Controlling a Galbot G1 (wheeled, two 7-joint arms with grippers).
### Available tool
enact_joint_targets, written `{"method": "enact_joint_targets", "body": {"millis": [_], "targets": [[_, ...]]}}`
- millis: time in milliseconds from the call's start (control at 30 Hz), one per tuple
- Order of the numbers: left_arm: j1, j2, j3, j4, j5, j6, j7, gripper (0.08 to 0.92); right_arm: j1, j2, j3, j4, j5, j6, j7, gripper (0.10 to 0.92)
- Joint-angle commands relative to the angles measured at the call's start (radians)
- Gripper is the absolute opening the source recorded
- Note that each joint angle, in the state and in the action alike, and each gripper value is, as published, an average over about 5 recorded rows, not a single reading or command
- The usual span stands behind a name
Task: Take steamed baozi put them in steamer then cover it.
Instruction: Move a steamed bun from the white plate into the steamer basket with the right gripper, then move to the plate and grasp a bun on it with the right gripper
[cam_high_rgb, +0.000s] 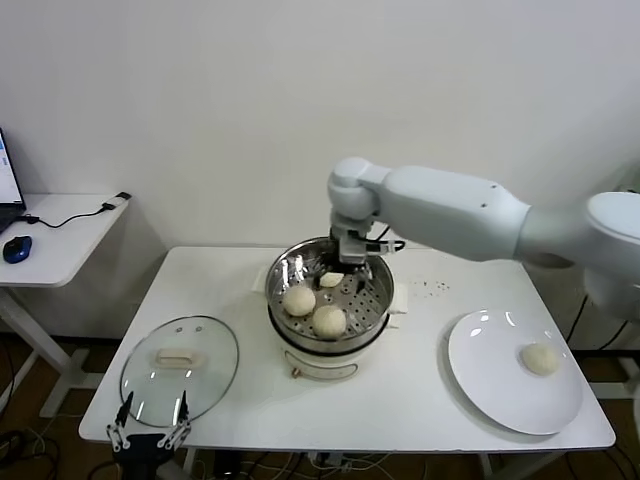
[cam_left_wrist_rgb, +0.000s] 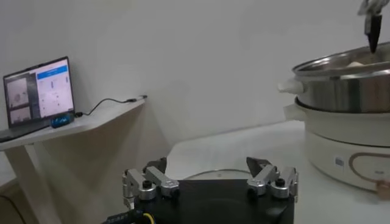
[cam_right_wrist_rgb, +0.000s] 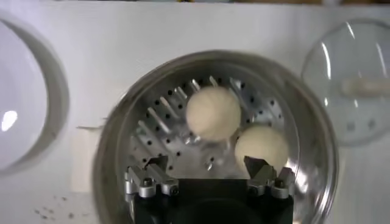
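Steel steamer (cam_high_rgb: 352, 318) on white table (cam_high_rgb: 420, 400), three baozi (cam_high_rgb: 329, 321) inside, right gripper (cam_high_rgb: 345, 268) spread above them, one baozi on plate (cam_high_rgb: 490, 375), left gripper (cam_high_rgb: 150, 425) spread beside lid (cam_high_rgb: 180, 370).

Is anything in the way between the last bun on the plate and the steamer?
Nothing visible. The last baozi sits alone on the plate, bare table lies between, and the steamer is uncovered. The open right gripper hangs above the steamer.
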Motion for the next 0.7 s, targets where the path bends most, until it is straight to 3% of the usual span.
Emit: {"method": "enact_joint_targets", "body": {"millis": [33, 167, 267, 700], "targets": [[0.0, 0.0, 0.006, -0.004, 0.004, -0.001, 0.001, 0.823, 0.216, -0.292, -0.233, 0.058, 0.371, -0.484, 0.152, 0.823], [0.001, 0.0, 0.011, -0.007, 0.006, -0.005, 0.001, 0.823, 0.192, -0.455, -0.22, 0.102, 0.532, -0.72, 0.142, 0.823], [0.005, 0.001, 0.009, -0.01, 0.005, -0.007, 0.001, 0.823, 0.129, -0.551, -0.182, 0.104, 0.52, -0.769, 0.138, 0.823], [0.029, -0.003, -0.004, -0.026, 0.004, -0.023, -0.002, 0.823, -0.218, -0.713, -0.003, -0.059, 0.145, -0.578, 0.019, 0.823]]}}
